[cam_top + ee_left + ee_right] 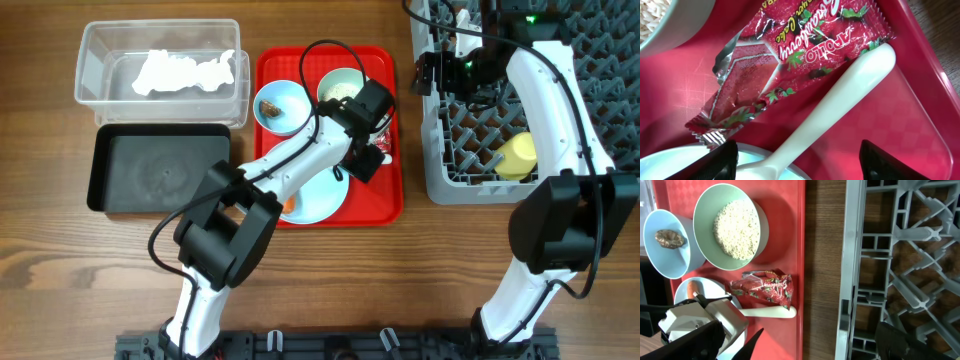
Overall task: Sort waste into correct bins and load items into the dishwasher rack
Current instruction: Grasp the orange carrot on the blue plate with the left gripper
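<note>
Left fingers (722,160) gape astride the white spoon (840,100); likely rigid, slick plastic, so pinch mid-handle, five o'clock of the red wrapper (790,60). Right fingers (910,347) released.

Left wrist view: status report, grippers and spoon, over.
Left gripper open, astride white spoon on red tray. Right gripper open, above rack edge. Red wrapper lying against spoon.

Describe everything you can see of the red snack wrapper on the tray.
The wrapper is shiny red foil printed with strawberries, green leaves and white lettering, and shows silver inside at its opened, crimped end. Creased and flattened, it lies on the red tray, close beside the rice bowl, with the white spoon lying along its long edge. The left gripper hangs open above it; nothing grips it.
</note>
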